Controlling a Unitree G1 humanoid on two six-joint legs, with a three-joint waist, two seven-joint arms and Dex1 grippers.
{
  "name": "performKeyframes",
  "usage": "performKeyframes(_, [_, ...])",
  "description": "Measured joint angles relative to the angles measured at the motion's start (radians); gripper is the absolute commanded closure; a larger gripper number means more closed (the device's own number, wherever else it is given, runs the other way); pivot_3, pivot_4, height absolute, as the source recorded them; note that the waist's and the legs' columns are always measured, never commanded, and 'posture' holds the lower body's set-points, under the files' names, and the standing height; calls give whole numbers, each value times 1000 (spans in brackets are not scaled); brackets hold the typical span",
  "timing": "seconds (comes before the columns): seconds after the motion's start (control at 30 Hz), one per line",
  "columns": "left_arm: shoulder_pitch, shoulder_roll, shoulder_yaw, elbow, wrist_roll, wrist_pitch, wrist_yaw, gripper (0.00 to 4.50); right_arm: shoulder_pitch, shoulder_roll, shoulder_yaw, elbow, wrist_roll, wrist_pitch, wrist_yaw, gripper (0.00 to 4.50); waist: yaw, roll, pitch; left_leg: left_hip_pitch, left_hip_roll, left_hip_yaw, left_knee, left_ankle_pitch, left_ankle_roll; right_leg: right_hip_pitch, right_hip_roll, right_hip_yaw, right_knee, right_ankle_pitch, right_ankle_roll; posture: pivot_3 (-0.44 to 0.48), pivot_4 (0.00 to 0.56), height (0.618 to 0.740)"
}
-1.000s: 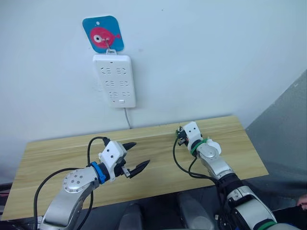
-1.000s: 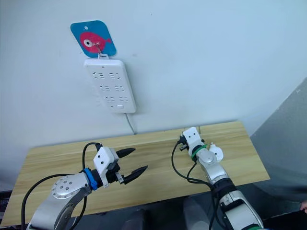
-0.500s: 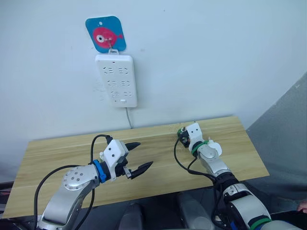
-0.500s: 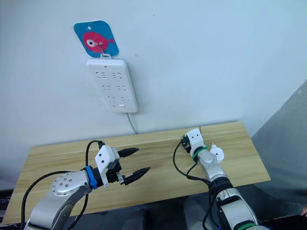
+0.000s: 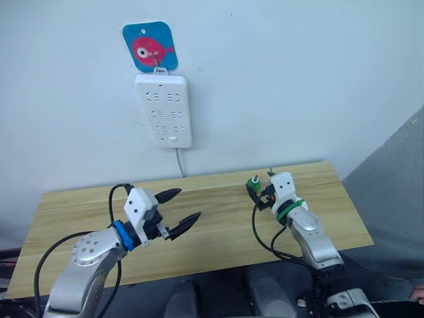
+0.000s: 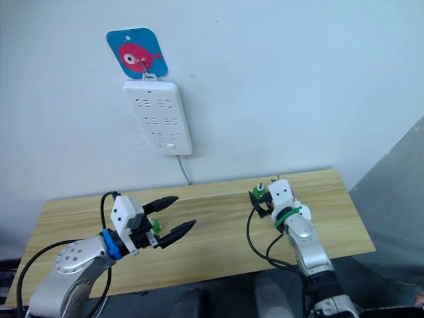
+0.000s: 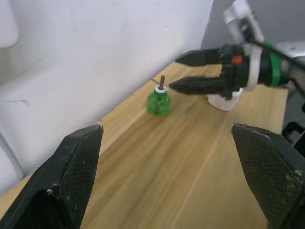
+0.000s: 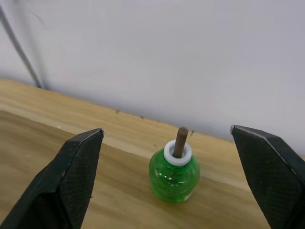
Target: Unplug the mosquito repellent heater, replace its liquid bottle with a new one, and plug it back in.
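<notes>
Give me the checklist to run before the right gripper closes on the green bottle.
1. Heater unplugged: ok. The power strip on the wall has nothing in its sockets, and the mosquito repellent heater lies on the table.
2. Bottle standing: ok. The green bottle is upright near the wall, wick up.
3. Right gripper ready: ok. It is open and aimed at the bottle, not touching it.
4. Fingers around the bottle: not ok. The bottle stands ahead of the fingertips.
5. Left gripper free: ok. It is open and holds nothing.
6. Bottle is the new one: cannot tell.
</notes>
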Motion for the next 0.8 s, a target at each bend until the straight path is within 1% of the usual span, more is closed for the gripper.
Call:
performKeyframes(0.03, [36, -1, 28, -11, 1, -17, 12, 0, 26, -55, 27, -103, 6, 39, 59, 34, -2, 0, 0, 1, 0, 1, 0, 0, 0, 0, 0, 1, 0, -1, 1, -95, 196, 736])
performKeyframes(0.1, [105, -12, 71, -23, 4, -27, 36, 0, 39, -129, 48, -231, 35, 101, 142, 34, -2, 0, 0, 1, 1, 1, -1, 0, 0, 0, 0, 1, -1, -2, 3, -95, 196, 736])
performKeyframes(0.13, [137, -19, 89, -31, 4, -29, 51, 0, 39, -160, 58, -283, 47, 125, 180, 34, -2, 0, 0, 1, 1, 1, -1, 0, 0, 0, 0, 0, -1, -2, 4, -93, 207, 736])
performKeyframes(0.23, [231, -61, 137, -36, 12, -32, 108, 0, 14, -248, 102, -423, 100, 214, 306, 34, 1, -2, 2, 1, 1, 0, 0, 0, 0, 0, 0, 0, -1, -3, 4, -82, 215, 736])
performKeyframes(0.3, [254, -72, 160, -22, 20, -32, 134, 0, -8, -286, 125, -493, 138, 277, 370, 34, 6, -5, 3, 1, 1, -1, 0, 0, 0, 1, 1, 0, 0, -3, 4, -75, 221, 736])
performKeyframes(0.43, [244, -64, 193, 75, 32, -32, 149, 0, -49, -310, 153, -577, 195, 385, 424, 34, 23, -6, 4, 1, 0, 0, 1, 0, 0, 1, 1, 0, -1, -3, 3, -62, 239, 736])
performKeyframes(0.6, [192, -36, 173, 221, 77, -33, 141, 0, -68, -336, 160, -613, 213, 455, 441, 34, 33, -9, 18, 0, 0, 0, 0, 0, 0, 0, 0, 0, -2, -3, 3, -74, 259, 736])
performKeyframes(0.73, [87, -26, 133, 381, 145, -60, 147, 0, -64, -383, 159, -650, 239, 500, 466, 34, 46, -7, 31, -1, 0, -1, 0, 0, 0, -1, 0, -2, -2, -3, 3, -87, 275, 736])
performKeyframes(0.8, [40, -15, 113, 467, 182, -89, 140, 0, -62, -404, 155, -670, 251, 518, 471, 34, 49, -8, 35, -1, 1, -1, -1, 0, 0, -2, 0, -2, -2, -3, 3, -96, 283, 736])
